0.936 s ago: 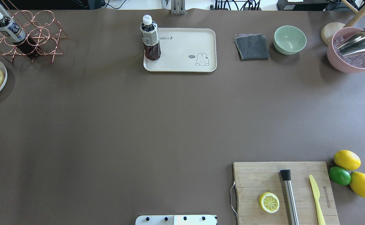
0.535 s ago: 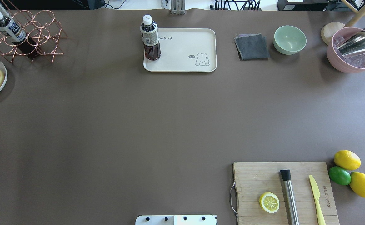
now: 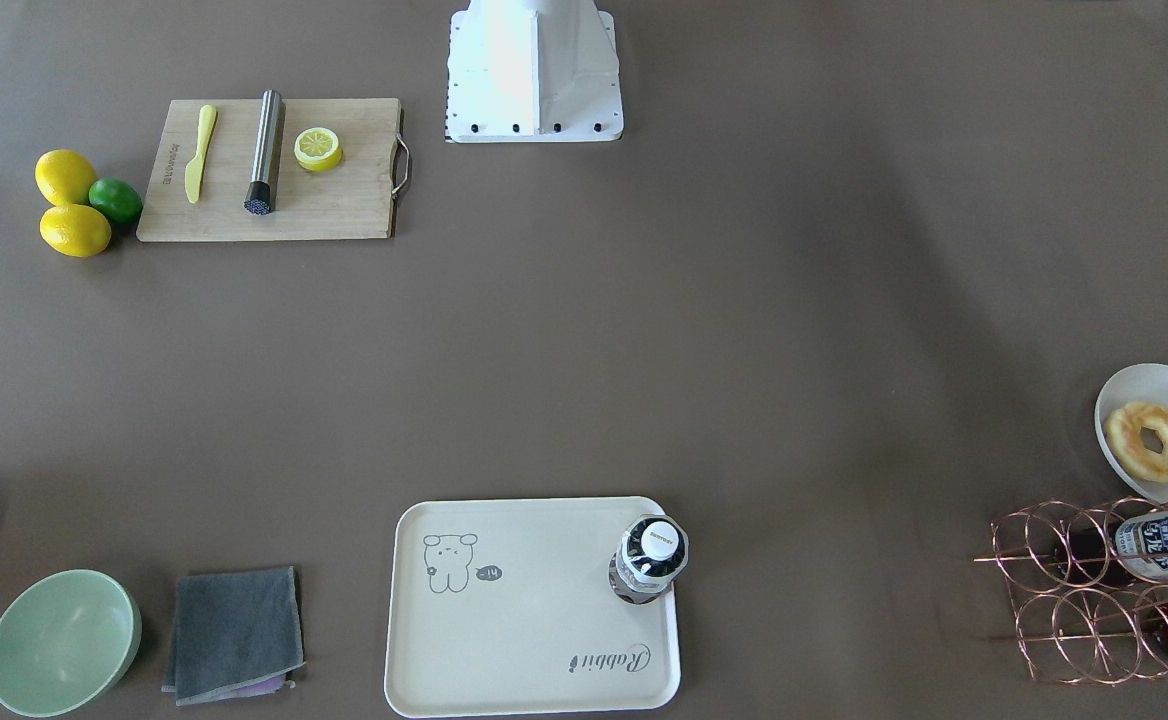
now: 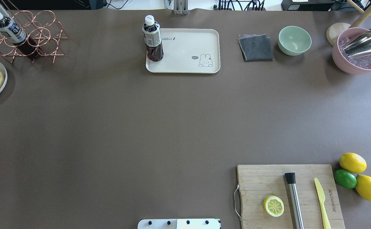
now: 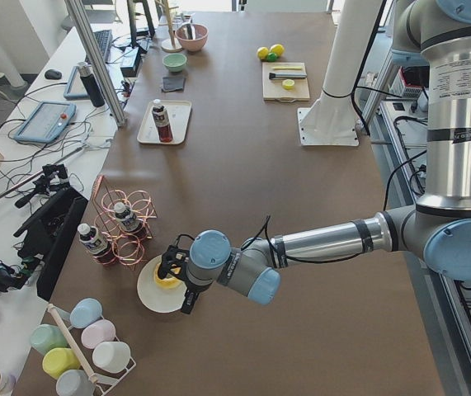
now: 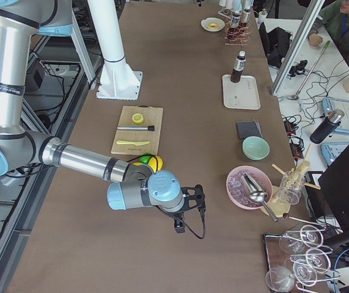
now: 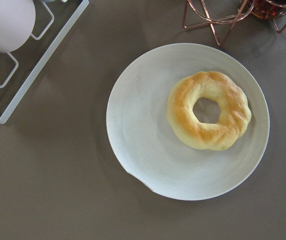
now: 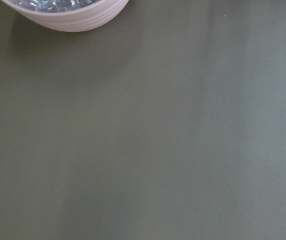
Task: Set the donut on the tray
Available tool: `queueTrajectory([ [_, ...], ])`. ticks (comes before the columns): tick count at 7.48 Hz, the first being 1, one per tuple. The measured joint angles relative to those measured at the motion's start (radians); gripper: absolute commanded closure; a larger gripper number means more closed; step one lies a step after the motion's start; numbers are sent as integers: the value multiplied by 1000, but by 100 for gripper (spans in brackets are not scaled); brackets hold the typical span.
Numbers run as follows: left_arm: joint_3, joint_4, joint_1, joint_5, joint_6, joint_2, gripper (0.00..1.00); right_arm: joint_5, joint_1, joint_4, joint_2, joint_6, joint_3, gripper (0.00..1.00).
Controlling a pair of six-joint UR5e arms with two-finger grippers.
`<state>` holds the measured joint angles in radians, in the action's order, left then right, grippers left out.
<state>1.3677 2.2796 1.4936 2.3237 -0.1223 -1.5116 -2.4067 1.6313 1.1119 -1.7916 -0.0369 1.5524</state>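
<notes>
Donut (image 7: 209, 111): golden ring, browned in patches, lying flat and off-centre on a round white plate (image 7: 137, 150). It has not been lifted.

Location: the table end on the robot's left, just beside a copper wire rack (image 4: 30, 41) that holds bottles. It is well apart from the tray.

Tray (image 4: 192, 51): cream, with a rabbit drawing, at the middle of the table's far edge. A dark drink bottle (image 4: 153, 39) stands upright in one corner. The rest of the tray is bare, which looks like room enough for the donut.

Left claw (image 5: 171, 283): poised over the plate, with its wrist camera looking straight down on the donut. It is probably lined up for a pick from above. The fingers are apart.

Right claw (image 6: 189, 210): low over bare table near a pink bowl (image 6: 247, 186) of ice, at the opposite end. It is likely parked out of the way. Its fingers are apart too.

Handling note: the pastry seems soft, so a light squeeze across the ring is advisable. The set-down should keep clear of the bottle.
</notes>
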Motion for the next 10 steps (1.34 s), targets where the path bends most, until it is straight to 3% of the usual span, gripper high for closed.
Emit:
queueTrajectory([
  [4, -250, 1, -49, 1, 2, -167, 2, 36, -8, -38, 8, 1, 4, 0],
  [6, -365, 1, -50, 55, -1, -230, 3, 39, -12, -38, 16, 6, 9, 0],
  [9, -515, 1, -45, 82, -20, -325, 24, 39, -13, -41, 18, 8, 14, 0],
  [10, -538, 3, -40, 76, -22, -342, 24, 38, -13, -41, 18, 8, 18, 0],
])
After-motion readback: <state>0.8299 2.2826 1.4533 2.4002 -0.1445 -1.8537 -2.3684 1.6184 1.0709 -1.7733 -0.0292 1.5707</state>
